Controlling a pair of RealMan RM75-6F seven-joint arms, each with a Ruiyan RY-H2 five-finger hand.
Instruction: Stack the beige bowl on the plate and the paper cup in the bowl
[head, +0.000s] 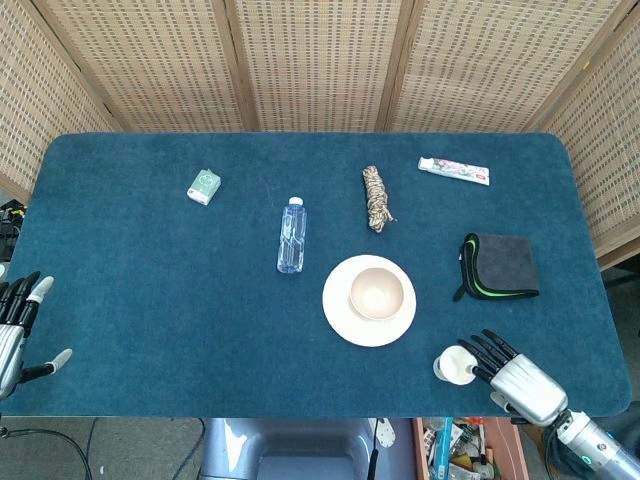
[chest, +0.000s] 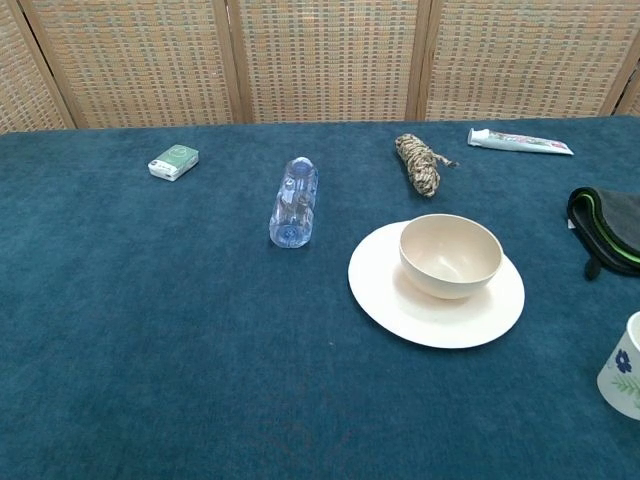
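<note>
The beige bowl (head: 378, 293) stands upright on the cream plate (head: 345, 318), slightly right of its middle; the chest view shows the same bowl (chest: 450, 257) and plate (chest: 385, 290). The paper cup (head: 455, 364) stands upright near the table's front right edge, and the chest view cuts the cup (chest: 625, 365) off at its right border. My right hand (head: 515, 375) lies just right of the cup, fingers spread, dark fingertips (head: 472, 352) at the cup's rim. It holds nothing. My left hand (head: 15, 330) hangs open off the table's left edge.
A dark folded cloth (head: 500, 265) lies right of the plate. A clear water bottle (head: 291, 235) lies left of it, a coil of rope (head: 376, 197) behind it. A toothpaste tube (head: 454, 170) and a small green box (head: 204, 186) lie further back.
</note>
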